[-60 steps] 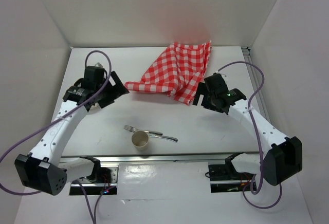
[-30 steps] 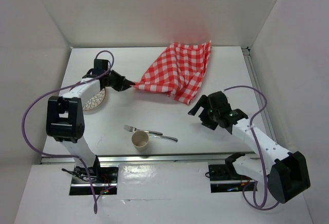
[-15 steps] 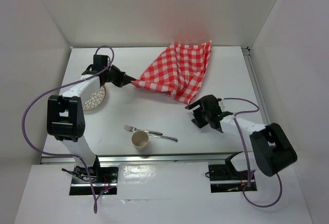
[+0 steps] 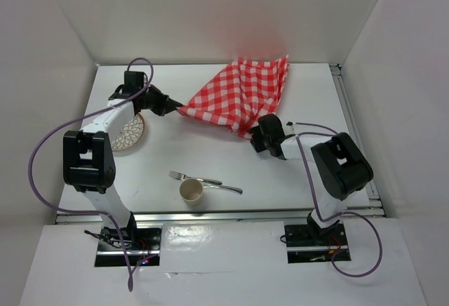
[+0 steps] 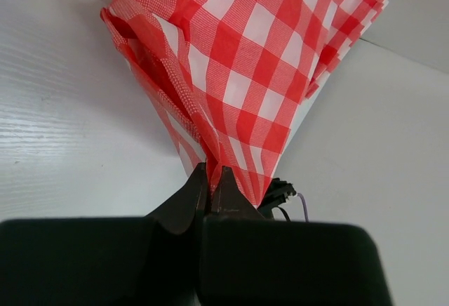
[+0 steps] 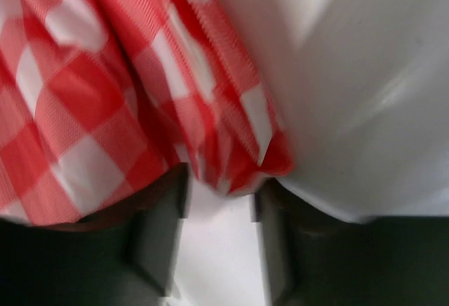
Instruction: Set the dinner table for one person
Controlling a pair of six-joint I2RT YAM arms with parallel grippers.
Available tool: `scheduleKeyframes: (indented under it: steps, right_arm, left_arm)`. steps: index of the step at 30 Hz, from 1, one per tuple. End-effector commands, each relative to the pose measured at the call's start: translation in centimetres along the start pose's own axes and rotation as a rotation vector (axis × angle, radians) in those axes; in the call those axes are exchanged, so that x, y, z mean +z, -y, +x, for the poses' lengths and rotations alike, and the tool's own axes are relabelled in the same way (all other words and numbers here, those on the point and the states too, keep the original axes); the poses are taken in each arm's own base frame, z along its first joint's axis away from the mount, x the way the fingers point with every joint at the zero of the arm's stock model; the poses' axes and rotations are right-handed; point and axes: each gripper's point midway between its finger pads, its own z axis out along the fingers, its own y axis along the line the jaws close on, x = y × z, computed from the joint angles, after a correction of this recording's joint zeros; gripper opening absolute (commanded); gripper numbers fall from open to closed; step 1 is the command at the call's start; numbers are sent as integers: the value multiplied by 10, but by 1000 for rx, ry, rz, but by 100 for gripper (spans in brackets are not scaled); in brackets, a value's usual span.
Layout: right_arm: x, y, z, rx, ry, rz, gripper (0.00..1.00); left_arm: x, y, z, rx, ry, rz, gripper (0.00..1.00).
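Observation:
The red-and-white checked cloth (image 4: 242, 95) lies bunched at the back of the white dinner table (image 4: 161, 151). My left gripper (image 4: 173, 107) is shut on the cloth's left corner; in the left wrist view the cloth (image 5: 252, 74) fans out from the pinched jaws of that gripper (image 5: 212, 171). My right gripper (image 4: 252, 136) sits at the cloth's near right corner. In the right wrist view its jaws stand apart around that gripper's gap (image 6: 221, 187), with the cloth's corner (image 6: 231, 165) hanging just between the fingertips and bare table showing between them.
A patterned plate (image 4: 129, 135) lies under the left arm at the table's left. A fork (image 4: 184, 177), a second piece of cutlery (image 4: 226, 187) and a small tan cup (image 4: 191, 191) lie near the front edge. White walls enclose the table.
The right arm swung down and left to the cloth's near corner, and its jaws have narrowed. The left gripper came down, closed on the cloth corner and moved it slightly backwards.

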Motion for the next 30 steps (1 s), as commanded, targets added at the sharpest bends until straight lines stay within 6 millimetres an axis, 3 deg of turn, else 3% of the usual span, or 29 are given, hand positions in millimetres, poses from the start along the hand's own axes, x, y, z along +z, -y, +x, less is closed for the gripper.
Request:
scheduleKeyframes:
  steps: [1,2,3,4,6,7,8,10,11,15,16,17,18,19,20,21,22,23,24,25,26,27,28,29,30]
  right_arm:
    - [11,8,-18,3,109,73,46]
    - [11,3,-26,12,131,72,25]
    - [12,6,-30,16,137,86,13]
    - [10,-9,-44,7,175,55,0]
    - [8,-19,-64,-4,210,47,0]
    - [5,-30,-73,-40,206,26,0]
    - [3,-52,-99,-33,237,-11,0]
    - [-6,-90,-124,-103,241,-92,0]
    - [-18,-127,-153,-101,280,-161,0]
    - [-66,-185,-195,-227,344,-286,0]
    - [-90,-199,-193,-267,349,-342,0]
    - [-95,-187,-197,-277,360,-327,0]
    - [-120,-191,-195,-292,368,-370,0]
    - [-127,-184,-197,-287,377,-370,0]
    - [-133,-176,-192,-299,368,-373,0]
    - [-123,-142,-182,-317,327,-309,0]
    - [-141,-136,-173,-323,323,-328,0]
    - [-142,-118,-167,-327,315,-302,0]
    - [-129,-75,-153,-325,273,-227,0]
    - [-143,-61,-149,-325,272,-226,0]
    - [-143,-42,-144,-313,258,-197,12]
    - [-135,-8,-131,-298,203,-141,34]
    - [-135,11,-123,-301,166,-108,55]
    - [-141,16,-118,-293,152,-116,81]
    - [-138,34,-107,-296,102,-92,88]
  left_arm:
    - [-21,28,-21,61,51,74,0]
    - [-24,28,-26,53,60,71,0]
    - [-24,28,-26,52,60,71,0]
    - [-30,37,-33,70,79,91,0]
    - [-28,42,-38,91,79,88,0]
    - [-35,58,-49,113,103,114,0]
    - [-35,65,-53,134,109,121,0]
    - [-30,72,-71,154,103,139,0]
    - [-41,102,-80,201,126,189,0]
    - [-67,133,-103,281,175,219,0]
    - [-72,136,-103,296,190,222,0]
    - [-86,145,-99,325,209,245,0]
    - [-90,144,-95,325,209,246,0]
    - [-94,142,-91,341,213,247,0]
    - [-85,121,-82,336,176,222,0]
    - [-102,122,-68,363,183,245,0]
    - [-85,83,-57,339,143,190,0]
    - [-84,67,-47,342,135,177,0]
    - [-83,51,-35,349,111,174,0]
    - [-93,43,-16,369,107,180,0]
    - [-90,23,-7,366,91,159,0]
    - [-73,-21,14,337,36,88,0]
    - [-68,-34,27,347,10,75,0]
    - [-67,-44,38,348,-5,70,0]
    - [-58,-72,52,315,-51,23,0]
